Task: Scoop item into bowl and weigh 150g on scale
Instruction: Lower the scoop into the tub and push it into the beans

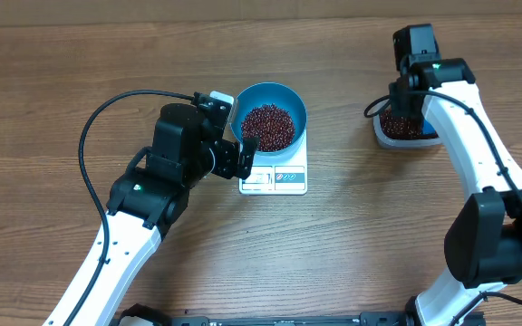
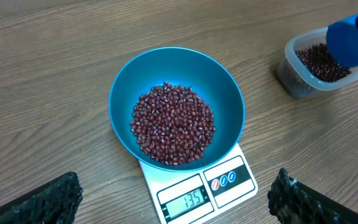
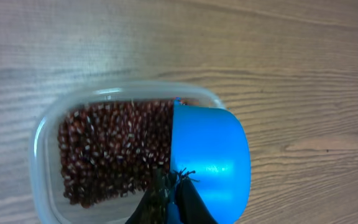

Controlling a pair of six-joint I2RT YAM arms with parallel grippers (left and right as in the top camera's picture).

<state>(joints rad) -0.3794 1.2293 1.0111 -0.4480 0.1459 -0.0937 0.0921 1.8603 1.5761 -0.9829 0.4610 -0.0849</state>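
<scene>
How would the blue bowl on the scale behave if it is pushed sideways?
Probably it slides rather than tips: the bowl looks smooth on the flat scale. The beans sit low, likely steadying it. It overhangs the scale, so it might slip off.

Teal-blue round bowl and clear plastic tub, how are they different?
The round teal-blue bowl is solid-coloured; the clear rectangular plastic tub is see-through. The bowl sits on the small white scale; the tub sits straight on the wooden table. The bowl is round; the tub has straight sides with rounded corners. Both hold small dark red-brown beans.
</scene>
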